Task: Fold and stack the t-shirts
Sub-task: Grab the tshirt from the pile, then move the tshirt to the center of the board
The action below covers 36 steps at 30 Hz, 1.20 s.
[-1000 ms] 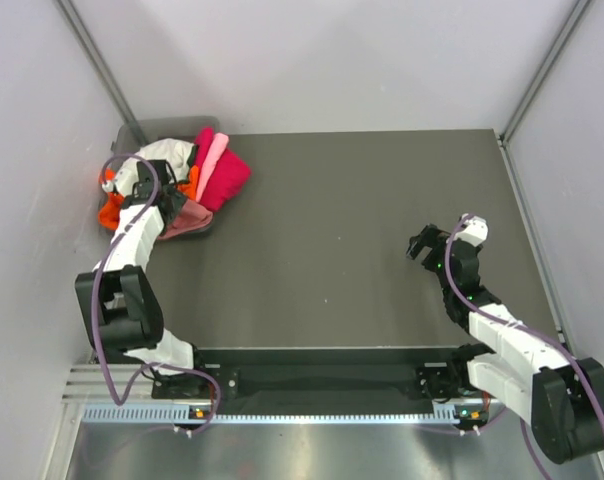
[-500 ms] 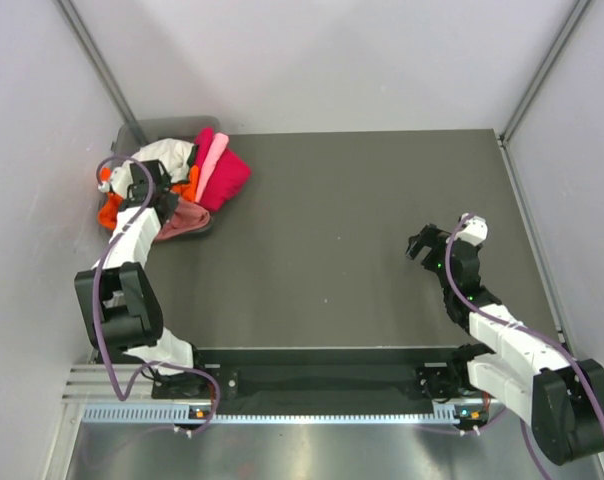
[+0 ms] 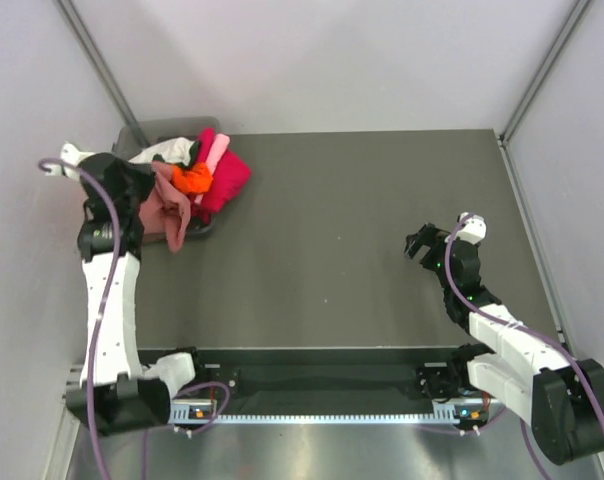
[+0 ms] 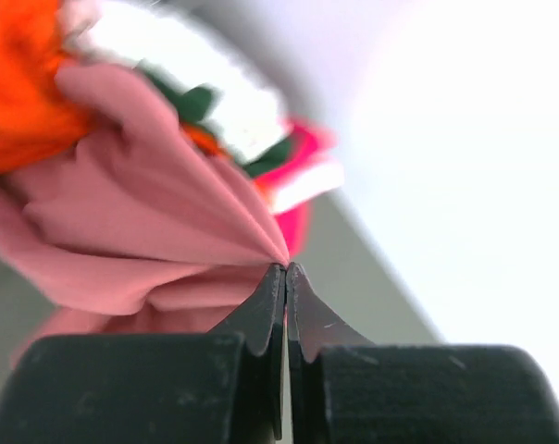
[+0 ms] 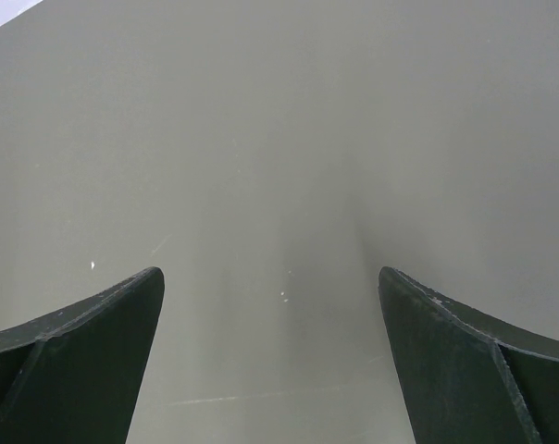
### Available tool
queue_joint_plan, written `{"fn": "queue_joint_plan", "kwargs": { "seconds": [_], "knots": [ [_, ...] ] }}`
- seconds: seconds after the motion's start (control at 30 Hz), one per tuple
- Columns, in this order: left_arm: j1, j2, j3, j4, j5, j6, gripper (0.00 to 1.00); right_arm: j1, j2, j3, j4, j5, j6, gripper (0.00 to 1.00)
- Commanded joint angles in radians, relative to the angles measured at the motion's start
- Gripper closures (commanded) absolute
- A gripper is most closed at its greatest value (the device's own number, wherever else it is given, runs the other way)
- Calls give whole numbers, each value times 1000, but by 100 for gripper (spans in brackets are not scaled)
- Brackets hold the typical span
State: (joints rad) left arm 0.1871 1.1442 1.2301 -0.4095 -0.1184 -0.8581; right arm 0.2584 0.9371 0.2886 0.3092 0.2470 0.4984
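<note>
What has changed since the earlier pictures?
The left gripper shut on the pink shirt and lifted it up and to the left; the orange shirt shifted with it. The right gripper stayed open over the table; the magenta shirt did not move.

My left arm [image 3: 107, 300] stands tall from its base at the near edge, the long link almost upright and the wrist bent over toward the far left corner. My left gripper [image 4: 286, 268] has both dark fingers pressed flat together, tips meeting, with a pinch of the salmon-pink t-shirt [image 4: 141, 240] caught between them. My right arm [image 3: 502, 335] sits folded low on the right side, its forearm angled in toward the middle. My right gripper [image 5: 270, 277] points nearly level, tilted slightly down, fingers spread wide apart
</note>
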Motion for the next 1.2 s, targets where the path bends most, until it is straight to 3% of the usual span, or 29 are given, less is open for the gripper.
{"fn": "queue_joint_plan", "kwargs": {
  "seconds": [0.0, 0.1, 0.27, 0.37, 0.5, 0.57, 0.73, 0.83, 0.97, 1.07, 1.13, 1.17],
  "knots": [
    [-12, -165, 152, 101, 98, -41, 100, -8, -1, 24, 62, -23, -8, 0],
    [-11, -173, 279, 119, 212, -113, 100, -10, -9, 24, 57, -17, -12, 0],
    [-24, -144, 305, 305, 400, -350, 100, -10, -21, 21, 54, -11, -15, 0],
    [-110, -120, 315, 360, 370, -407, 100, -8, -24, 21, 53, -6, -15, 0],
    [-464, -42, 324, 371, 205, -300, 100, -10, -24, 24, 48, -2, -17, 0],
    [-550, 1, 324, 362, 168, -253, 100, -10, -26, 26, 42, 5, -18, 0],
    [-900, 136, 287, 429, -50, -154, 100, -10, -49, 23, -1, 64, -21, 0],
    [-1054, 250, 373, 425, -102, -93, 100, -13, -50, 26, -62, 156, -1, 0],
    [-1075, 354, 605, 364, -113, -76, 100, -16, -52, 44, -114, 224, 19, 0],
    [-985, 419, 785, 226, -121, -64, 100, -16, -73, 38, -119, 236, 23, 0],
    [-916, 422, 804, 149, -89, -97, 100, -18, -86, 32, -116, 239, 23, 0],
    [-885, 413, 739, 144, -69, -111, 100, -19, -98, 27, -116, 238, 23, 0]
  ]
}}
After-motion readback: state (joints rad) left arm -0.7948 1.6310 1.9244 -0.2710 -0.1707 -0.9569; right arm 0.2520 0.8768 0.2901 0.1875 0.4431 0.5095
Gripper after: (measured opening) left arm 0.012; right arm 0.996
